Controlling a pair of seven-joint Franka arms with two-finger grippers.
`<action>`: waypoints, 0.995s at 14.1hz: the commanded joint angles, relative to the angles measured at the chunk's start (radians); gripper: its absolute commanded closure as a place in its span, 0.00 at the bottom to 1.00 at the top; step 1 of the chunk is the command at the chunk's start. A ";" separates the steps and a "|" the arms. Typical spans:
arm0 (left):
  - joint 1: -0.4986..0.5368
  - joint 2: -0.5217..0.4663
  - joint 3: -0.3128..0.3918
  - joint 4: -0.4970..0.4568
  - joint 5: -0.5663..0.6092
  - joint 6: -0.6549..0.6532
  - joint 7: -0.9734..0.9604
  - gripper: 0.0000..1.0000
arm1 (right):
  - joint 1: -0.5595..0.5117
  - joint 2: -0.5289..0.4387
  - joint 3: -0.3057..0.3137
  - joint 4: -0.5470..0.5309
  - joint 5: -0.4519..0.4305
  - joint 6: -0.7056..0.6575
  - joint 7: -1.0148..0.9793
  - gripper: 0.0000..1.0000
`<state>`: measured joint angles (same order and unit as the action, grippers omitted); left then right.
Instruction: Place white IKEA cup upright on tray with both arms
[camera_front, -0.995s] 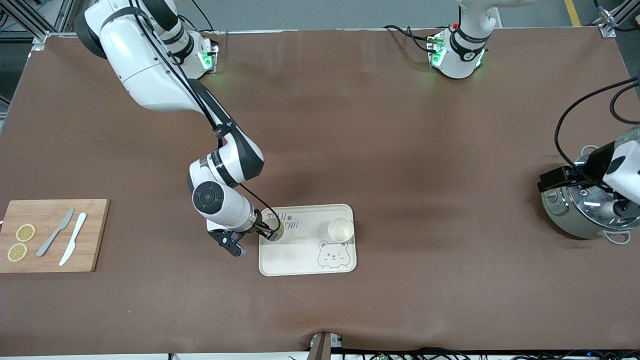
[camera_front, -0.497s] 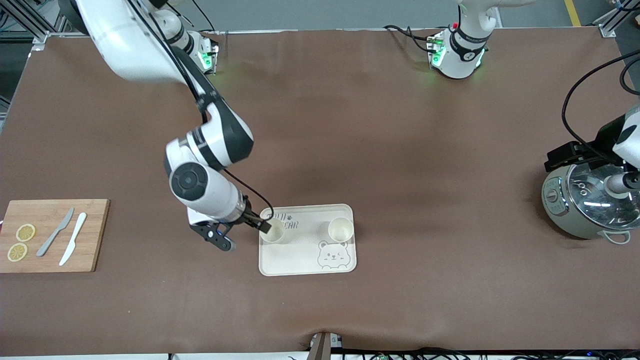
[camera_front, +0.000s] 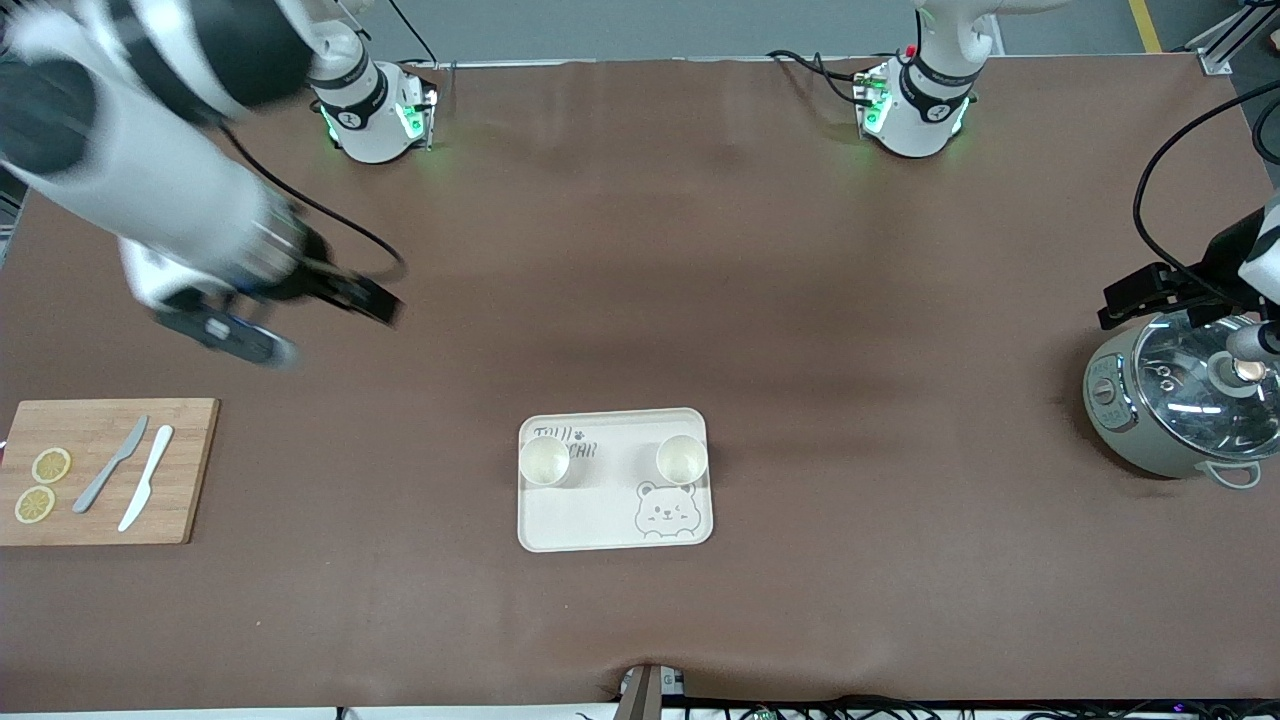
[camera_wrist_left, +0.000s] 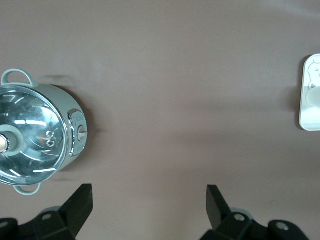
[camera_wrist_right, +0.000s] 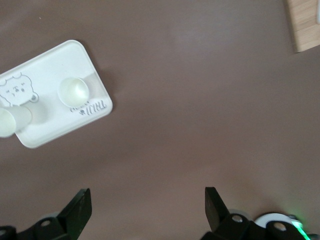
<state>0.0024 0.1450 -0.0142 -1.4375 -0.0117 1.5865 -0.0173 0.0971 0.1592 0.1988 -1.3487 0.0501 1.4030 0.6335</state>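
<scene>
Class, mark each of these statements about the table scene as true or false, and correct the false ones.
1. Two cups stand upright on the tray. True: one cup, another cup.
2. The right gripper grips a cup. False: it is open and empty, over bare table.
3. The pot sits on the tray. False: it sits at the left arm's end of the table.
4. The left gripper is open. True.
5. Two lemon slices lie on the cutting board. True.

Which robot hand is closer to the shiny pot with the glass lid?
Left. The left gripper hangs right by the pot, open. The right gripper, also open, is up over bare table toward the right arm's end.
</scene>
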 joint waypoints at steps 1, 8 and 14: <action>0.005 -0.019 -0.010 -0.023 0.033 0.020 0.022 0.00 | -0.153 -0.241 -0.001 -0.156 0.025 -0.054 -0.258 0.00; 0.002 -0.019 -0.010 -0.023 0.039 0.032 0.023 0.00 | -0.381 -0.288 -0.041 -0.239 0.007 0.068 -0.620 0.00; 0.002 -0.019 -0.010 -0.023 0.038 0.032 0.023 0.00 | -0.387 -0.218 -0.039 -0.231 -0.033 0.093 -0.632 0.00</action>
<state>0.0017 0.1448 -0.0171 -1.4427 -0.0039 1.6072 -0.0129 -0.2716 -0.0512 0.1509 -1.5936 0.0278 1.5034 0.0142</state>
